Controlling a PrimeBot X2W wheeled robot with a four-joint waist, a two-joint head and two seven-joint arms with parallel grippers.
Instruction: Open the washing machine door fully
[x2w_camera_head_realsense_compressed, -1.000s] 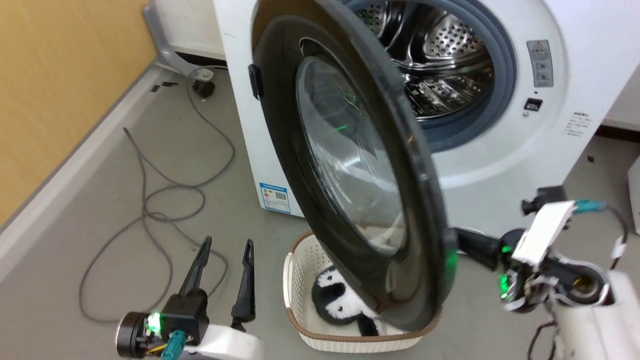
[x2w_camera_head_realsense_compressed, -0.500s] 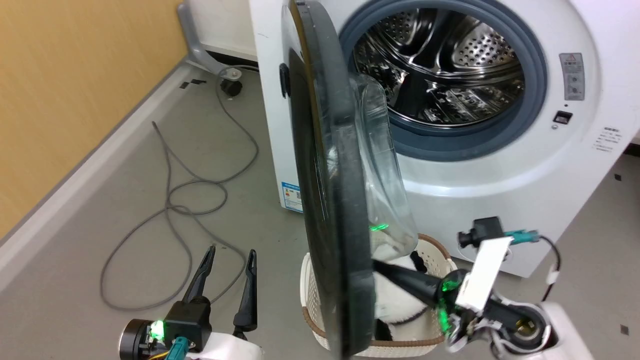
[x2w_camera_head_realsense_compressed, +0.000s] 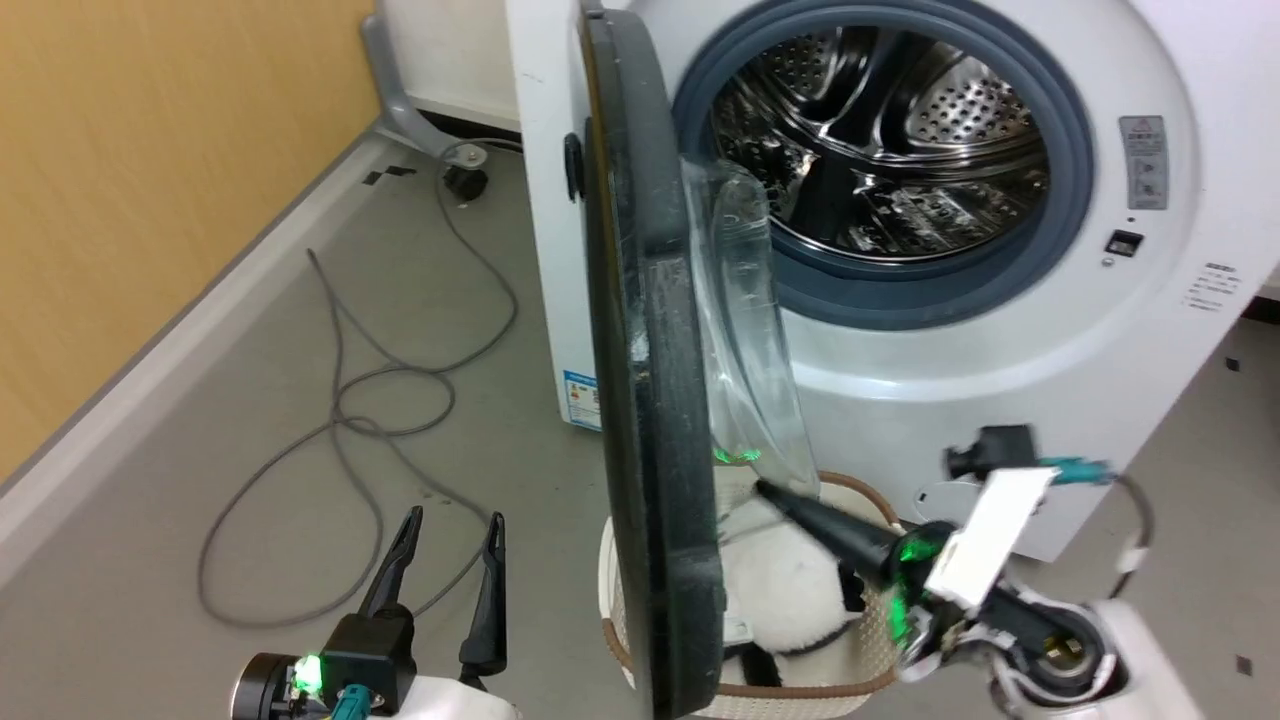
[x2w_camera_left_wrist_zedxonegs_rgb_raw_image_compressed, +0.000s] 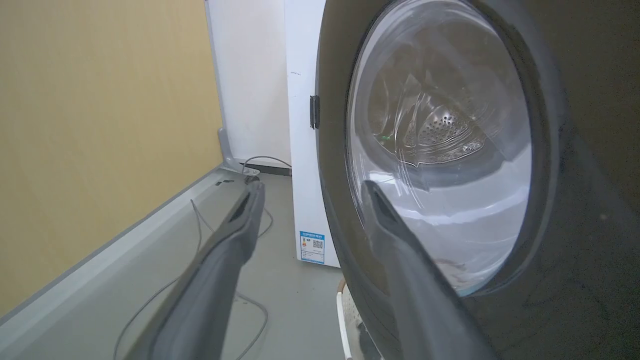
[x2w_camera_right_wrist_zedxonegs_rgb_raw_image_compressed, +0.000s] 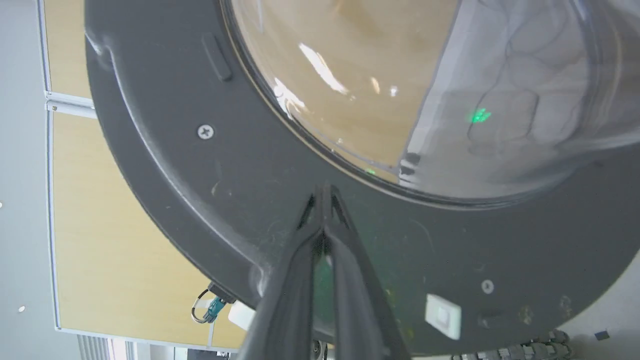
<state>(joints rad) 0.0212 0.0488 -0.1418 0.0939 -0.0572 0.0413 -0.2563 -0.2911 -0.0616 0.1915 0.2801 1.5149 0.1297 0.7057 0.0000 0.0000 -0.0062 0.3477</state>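
Yellow wall panelling (x2w_camera_head_realsense_compressed: 150, 150) runs down the left, with a grey cable (x2w_camera_head_realsense_compressed: 340, 430) looped on the floor beside it. Next to the cable, the left gripper (x2w_camera_head_realsense_compressed: 453, 516) hovers low with its fingers spread and nothing between them, much where it was a second ago.

The washing machine door (x2w_camera_head_realsense_compressed: 640, 350) then showed its glossy black outer face and covered part of the drum (x2w_camera_head_realsense_compressed: 880, 140). Now it stands nearly edge-on to the head camera, swung wider on its left hinge, and the drum opening is uncovered. Its clear glass bowl (x2w_camera_head_realsense_compressed: 745, 330) bulges to the right, toward the washing machine (x2w_camera_head_realsense_compressed: 1000, 330). The inner ring is matt dark grey with screws and scuffs.

Under the door sits a white basket (x2w_camera_head_realsense_compressed: 800, 690) holding a black-and-white plush toy (x2w_camera_head_realsense_compressed: 780, 590).

The right gripper (x2w_camera_head_realsense_compressed: 765, 487), a second ago at the door's rim, now has its fingers pinched together, empty, with their tips a small gap away from the door's inner ring just below the bowl.
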